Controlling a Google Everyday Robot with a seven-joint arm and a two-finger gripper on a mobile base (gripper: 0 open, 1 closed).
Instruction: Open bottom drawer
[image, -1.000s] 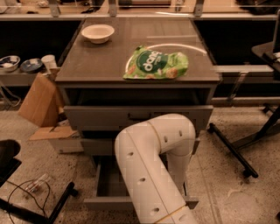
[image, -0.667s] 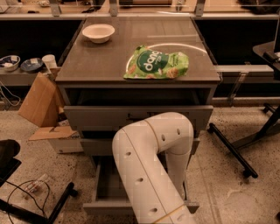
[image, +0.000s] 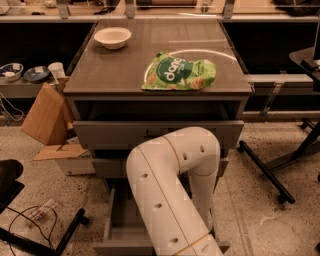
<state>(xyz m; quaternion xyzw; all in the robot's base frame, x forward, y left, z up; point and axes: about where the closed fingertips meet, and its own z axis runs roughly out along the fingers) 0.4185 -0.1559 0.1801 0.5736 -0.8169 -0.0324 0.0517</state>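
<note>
Bottom drawer (image: 121, 220) stands pulled out at the foot of the bench (image: 107, 80), its plain grey inside exposed; white arm (image: 167, 185) bends down over it; hand hidden behind the arm, low at the drawer, its state cannot be told; green bag (image: 180, 73) and white bowl (image: 112, 37) lie on the benchtop.

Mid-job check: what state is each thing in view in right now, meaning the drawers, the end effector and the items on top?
Bottom drawer: pulled out, grey inside showing.
Middle drawer: looks shut, partly hidden.
Top drawer: looks slightly out.
End effector: hidden behind the arm, which reaches down over the bottom drawer.
Chip bag: lying flat on the cabinet top.
Bowl: upright, looks empty.
</note>
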